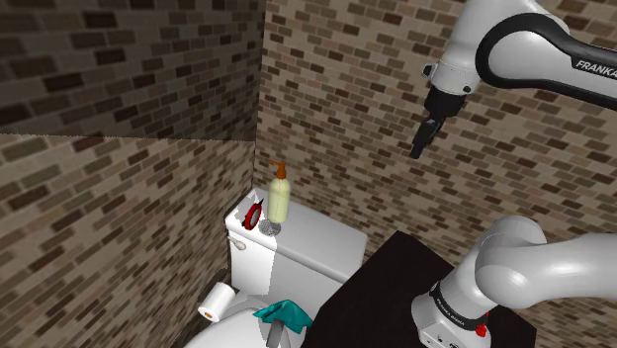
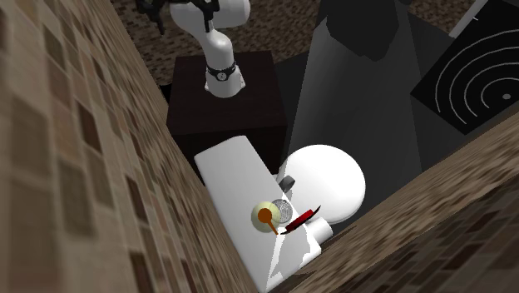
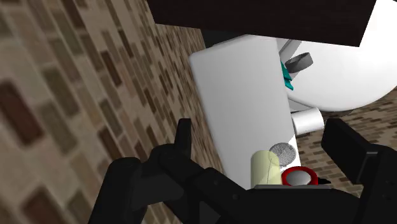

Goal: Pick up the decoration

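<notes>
The decoration (image 1: 256,214) is a small red-rimmed round piece with a dark edge. It stands on the far end of the white toilet tank lid (image 1: 314,244), close to the brick wall. A grey mesh ball (image 1: 265,226) and a pale yellow pump bottle (image 1: 280,198) sit right beside it. From above, the decoration (image 2: 301,219) lies next to the ball (image 2: 283,207) and the bottle (image 2: 265,216). My gripper (image 1: 419,148) hangs high in the air, well above and to the right of the tank, open and holding nothing. Between its spread fingers (image 3: 183,137) the wrist view looks down on the decoration (image 3: 300,176).
Brick walls close in behind and beside the tank. A toilet paper roll (image 1: 216,300) and a teal cloth (image 1: 285,314) sit by the white toilet bowl (image 2: 328,179). The black stand (image 1: 391,287) is just to the tank's right.
</notes>
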Motion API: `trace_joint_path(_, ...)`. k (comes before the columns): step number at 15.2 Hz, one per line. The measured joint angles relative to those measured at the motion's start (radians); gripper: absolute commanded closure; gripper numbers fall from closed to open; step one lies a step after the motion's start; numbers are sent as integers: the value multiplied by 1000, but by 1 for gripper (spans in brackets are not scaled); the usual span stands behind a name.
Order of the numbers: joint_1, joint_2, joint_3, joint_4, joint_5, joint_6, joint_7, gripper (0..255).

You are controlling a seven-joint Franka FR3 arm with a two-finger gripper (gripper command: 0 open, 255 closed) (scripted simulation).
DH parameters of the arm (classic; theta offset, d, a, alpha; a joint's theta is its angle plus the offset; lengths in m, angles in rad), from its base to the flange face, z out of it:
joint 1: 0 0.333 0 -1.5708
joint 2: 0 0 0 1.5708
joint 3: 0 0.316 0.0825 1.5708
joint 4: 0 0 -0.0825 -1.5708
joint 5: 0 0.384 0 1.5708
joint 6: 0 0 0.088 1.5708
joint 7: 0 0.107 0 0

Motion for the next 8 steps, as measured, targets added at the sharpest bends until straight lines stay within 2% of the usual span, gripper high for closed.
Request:
trace_joint_path(3, -3, 10, 22, -22, 18, 28, 47, 0)
trace_joint_path(8, -9, 68, 121, -78, 95, 132, 244, 0)
